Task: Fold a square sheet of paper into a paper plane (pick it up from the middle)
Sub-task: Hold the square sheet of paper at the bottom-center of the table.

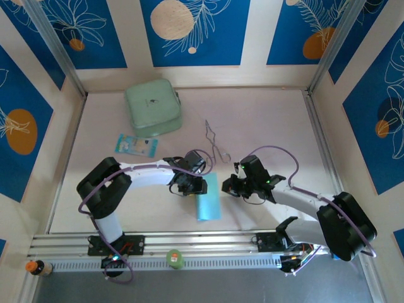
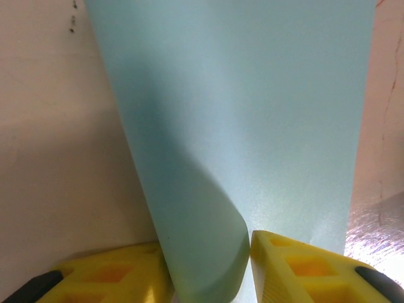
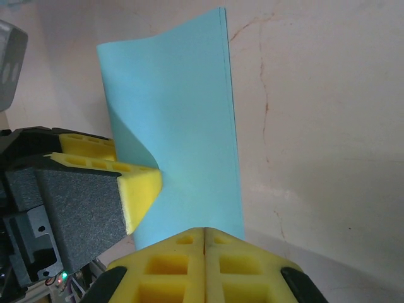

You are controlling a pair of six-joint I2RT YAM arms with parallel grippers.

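Roughly midway between the two arms, the thin cyan sheet of paper (image 1: 209,201) lies on the table (image 1: 271,126) as a narrow doubled strip. Its long axis runs from the near edge toward the back wall, with the far end leaning slightly left. The left claw (image 1: 196,187) meets the strip from the left. In the left wrist view, this claw (image 2: 208,268) has its yellow fingers (image 2: 297,271) against both sides of the paper's (image 2: 252,126) raised left edge, gripping a soft curl. From the right wrist, the paper's (image 3: 189,126) right long edge is a crisp straight line lying flat. The right claw (image 3: 205,243) is closed, fingers pressed together. I cannot tell whether it pinches the paper. From above, that claw (image 1: 228,186) sits just right of the strip.

On the pale pinkish table, far left, lies a small blue-and-white printed packet (image 1: 136,145). A mint-green rounded case (image 1: 153,107) sits behind it, and thin metal tongs (image 1: 214,142) lie beyond the paper. The tabletop shows faint reddish scuffs (image 3: 265,95). Blue wall panels (image 1: 189,31) with white leaf drawings and orange and cream discs enclose it. A ribbed metal rail (image 1: 208,243) carries the arm bases.
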